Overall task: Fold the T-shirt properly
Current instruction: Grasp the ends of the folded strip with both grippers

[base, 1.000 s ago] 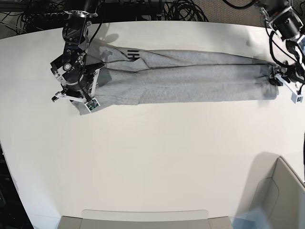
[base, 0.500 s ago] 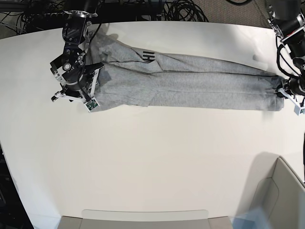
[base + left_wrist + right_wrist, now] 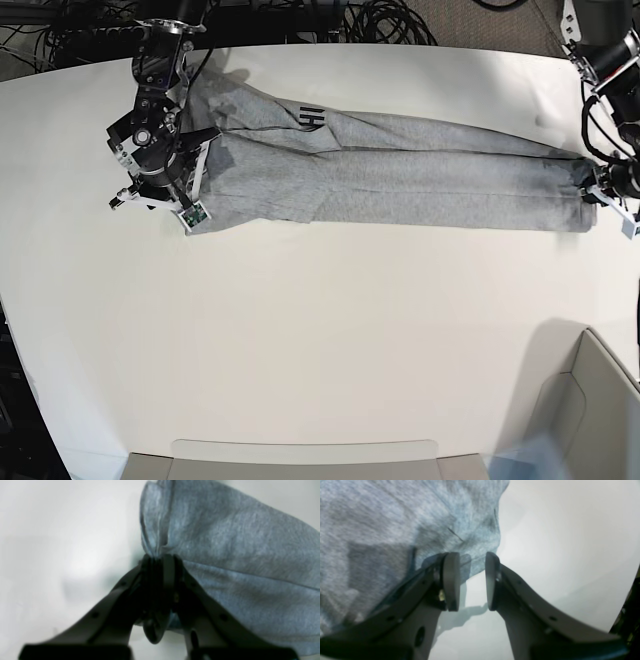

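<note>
The heather-grey T-shirt (image 3: 400, 175) lies as a long, narrow folded strip across the back of the white table (image 3: 320, 330), with a bit of black lettering (image 3: 312, 117) showing near its left end. My left gripper (image 3: 603, 190) is at the strip's right end. In the left wrist view, my left gripper (image 3: 158, 560) is shut on a bunched edge of the T-shirt (image 3: 237, 542). My right gripper (image 3: 158, 200) sits over the left end. In the right wrist view, my right gripper (image 3: 472, 580) is open, with the T-shirt (image 3: 382, 517) lying beneath and past its left finger (image 3: 451, 577).
Black cables (image 3: 390, 20) pile up behind the table's back edge. A grey bin (image 3: 590, 400) stands at the front right corner, and a flat grey tray (image 3: 300, 455) lies along the front edge.
My left gripper has shut on the shirt's right end. The strip has slid right. My right gripper has stayed open at the left end.
</note>
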{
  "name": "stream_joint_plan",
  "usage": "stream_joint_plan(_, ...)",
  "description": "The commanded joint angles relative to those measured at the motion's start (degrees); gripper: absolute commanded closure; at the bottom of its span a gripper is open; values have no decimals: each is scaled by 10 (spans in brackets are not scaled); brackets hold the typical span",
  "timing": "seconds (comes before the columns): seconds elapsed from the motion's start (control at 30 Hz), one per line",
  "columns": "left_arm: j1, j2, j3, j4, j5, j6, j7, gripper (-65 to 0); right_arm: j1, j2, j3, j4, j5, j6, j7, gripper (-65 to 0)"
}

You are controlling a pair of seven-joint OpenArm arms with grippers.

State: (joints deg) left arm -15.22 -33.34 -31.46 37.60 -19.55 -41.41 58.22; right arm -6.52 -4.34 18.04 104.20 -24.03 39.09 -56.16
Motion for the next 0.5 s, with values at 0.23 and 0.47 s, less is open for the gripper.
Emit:
stream_joint_plan(0.23, 1, -13, -15, 133, 63, 14, 138, 0, 9, -1, 0, 12, 4, 9, 6, -179)
stream_joint_plan(0.47, 16, -12, -72, 231, 61, 14, 204, 0, 8, -1, 2, 12, 4, 9, 6, -179)
